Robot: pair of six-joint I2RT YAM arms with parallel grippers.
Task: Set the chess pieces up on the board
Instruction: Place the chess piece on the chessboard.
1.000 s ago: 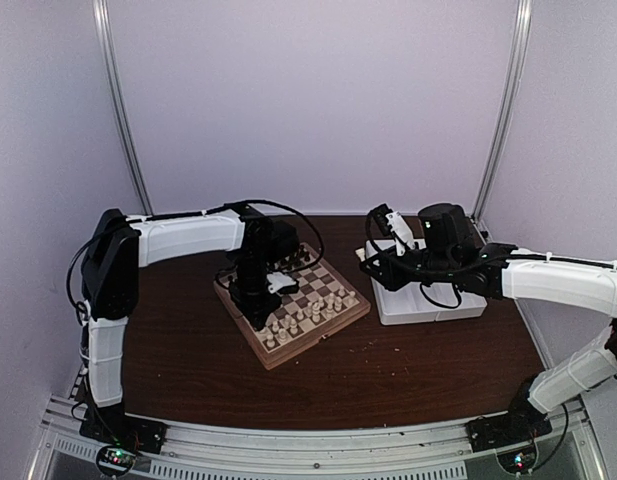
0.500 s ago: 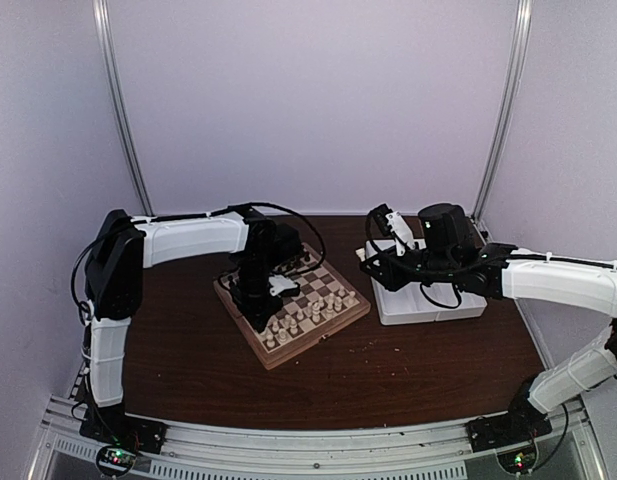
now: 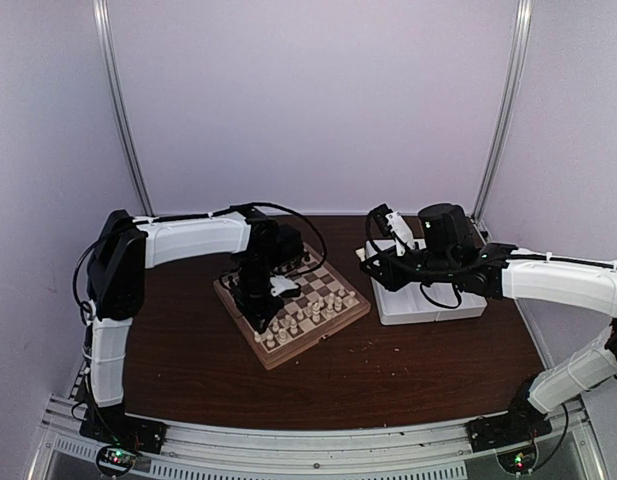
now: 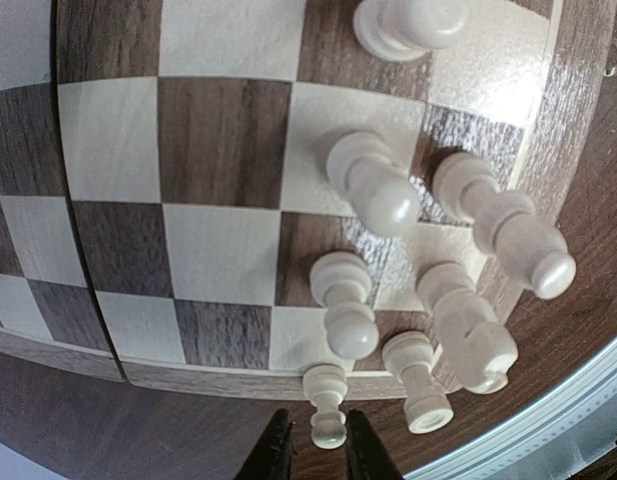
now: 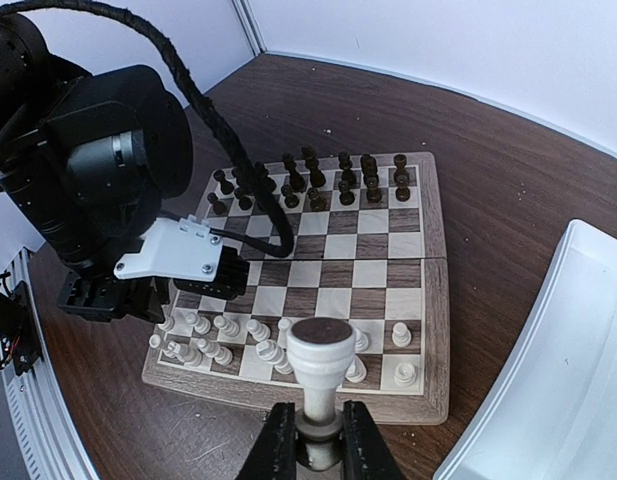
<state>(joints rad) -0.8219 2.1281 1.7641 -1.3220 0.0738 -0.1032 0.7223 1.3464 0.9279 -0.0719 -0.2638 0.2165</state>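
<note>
Cream pieces (image 4: 373,190), judged light, hard, slick and tippy, crowd the near rows of the board (image 5: 437,300); right tool (image 5: 320,420) clenches one piece (image 5: 320,345) low on its stem, aloft, left tool (image 4: 321,445) straddles an edge pawn (image 4: 327,410), grip unclear; pinch the narrow waist, gently.

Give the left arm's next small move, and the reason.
Probably lift the left gripper straight up. Its jaws look slightly parted around a white piece that stands upright at the edge of the board, so sideways drift could topple it.
</note>
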